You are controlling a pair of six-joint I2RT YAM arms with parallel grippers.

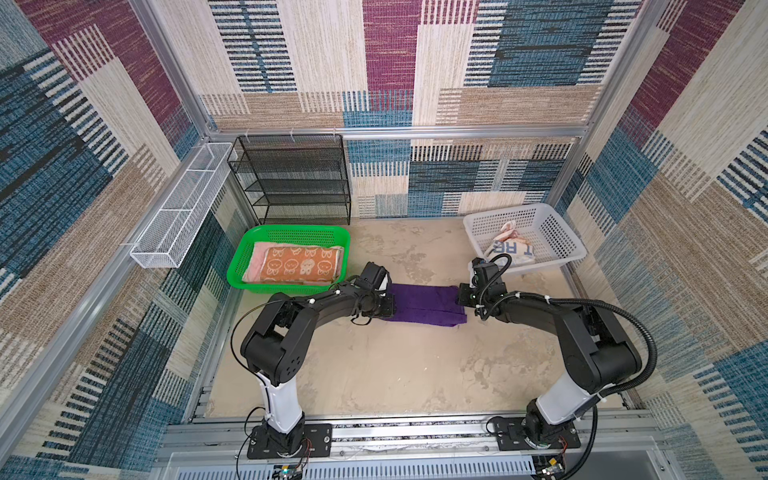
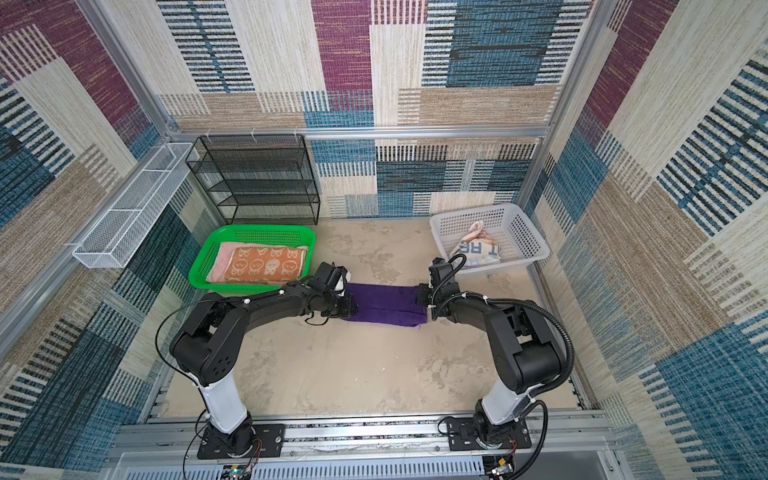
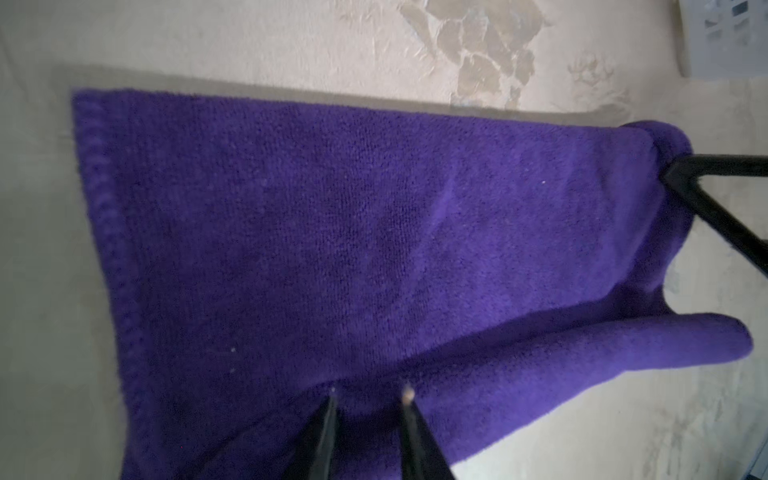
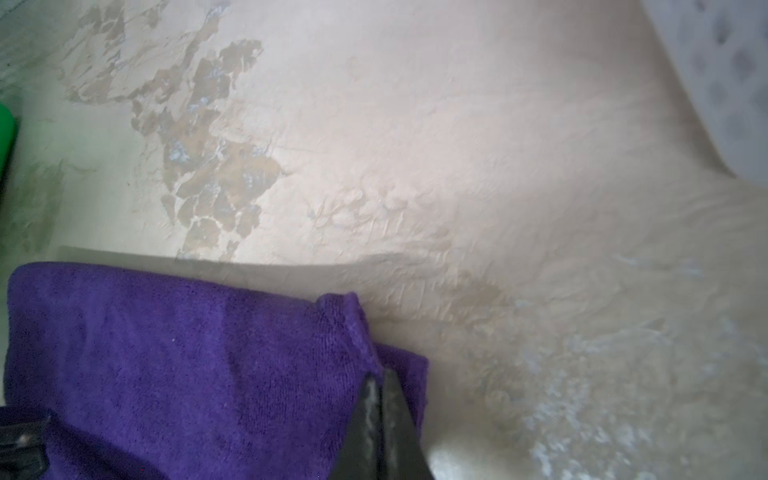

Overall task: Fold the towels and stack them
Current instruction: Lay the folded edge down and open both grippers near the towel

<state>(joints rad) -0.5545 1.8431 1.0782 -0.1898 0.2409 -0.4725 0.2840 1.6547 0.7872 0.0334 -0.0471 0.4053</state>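
The purple towel lies on the table as a folded strip stretched between the two grippers, with one short end at each.

The right gripper has its jaws pressed together on a corner of that towel. In the right wrist view the hemmed corner is pinched at the fingertips and pokes up above them. From the left wrist view the same gripper shows at the far end of the cloth, where the held edge sits a little raised over its own shadow.

The left gripper is on the opposite short end. Its two fingertips stand a narrow gap apart, pushed into the terry, with purple fabric filling the space between them. Whether they actually clamp the cloth cannot be told. A rolled fold of the towel runs away from these fingertips towards the right gripper.

Just beyond the left gripper, on the side away from its arm's base, sits the green basket. It holds the orange towel with white cartoon faces, folded flat on the pink towel. Just beyond the right gripper stands the white basket, with the lettered towel crumpled inside it.
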